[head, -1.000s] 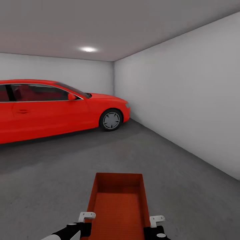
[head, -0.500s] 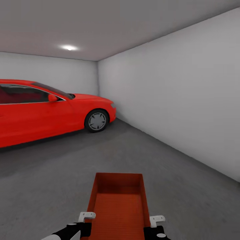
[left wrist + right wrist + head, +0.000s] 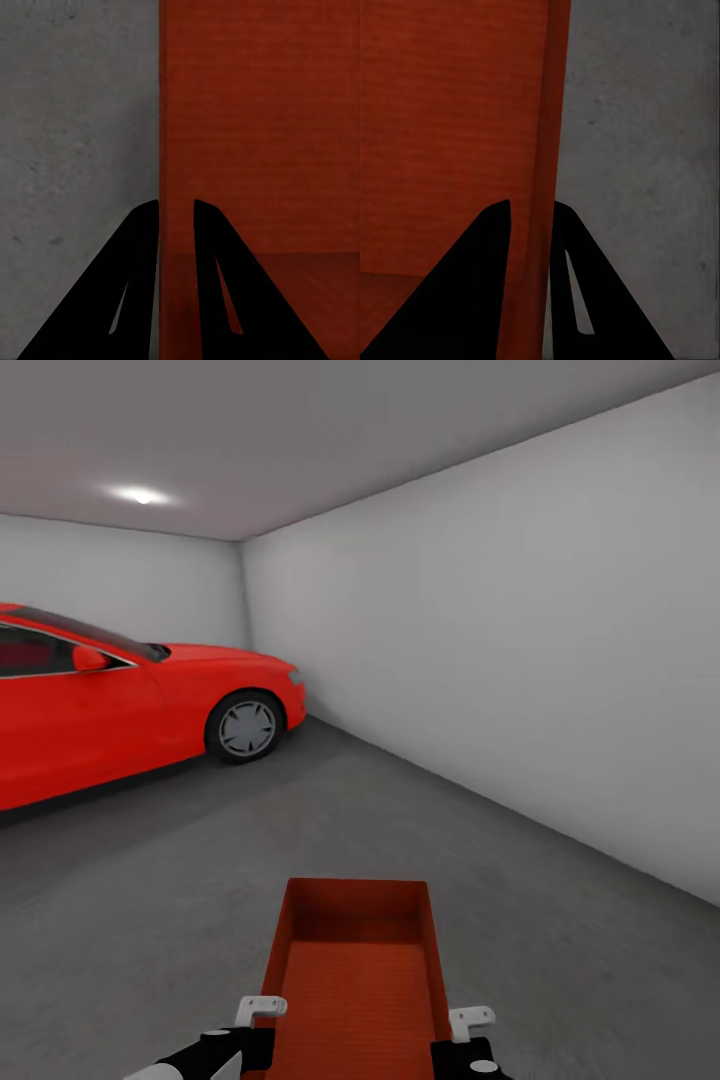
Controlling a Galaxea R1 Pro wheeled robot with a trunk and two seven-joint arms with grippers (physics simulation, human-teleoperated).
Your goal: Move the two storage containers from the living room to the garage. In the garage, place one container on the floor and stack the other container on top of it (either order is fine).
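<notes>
An orange-red open-top storage container is carried low in front of the robot, held up over the dark grey speckled floor of the garage; its long walls run away from the camera and its inside is bare. The left gripper is clamped on the container's left wall, and the right gripper on its right wall; in the left wrist view, the two dark fingers are seen drawn narrow, one on each side of the thin wall edge, with the left gripper straddling it; in the right wrist view the right gripper is seen pinching the opposite wall the same way, floor showing beside the container. Ahead and to the left, a red car is parked with its front wheel toward a plain white-grey wall; a ceiling light is lit above it.
</notes>
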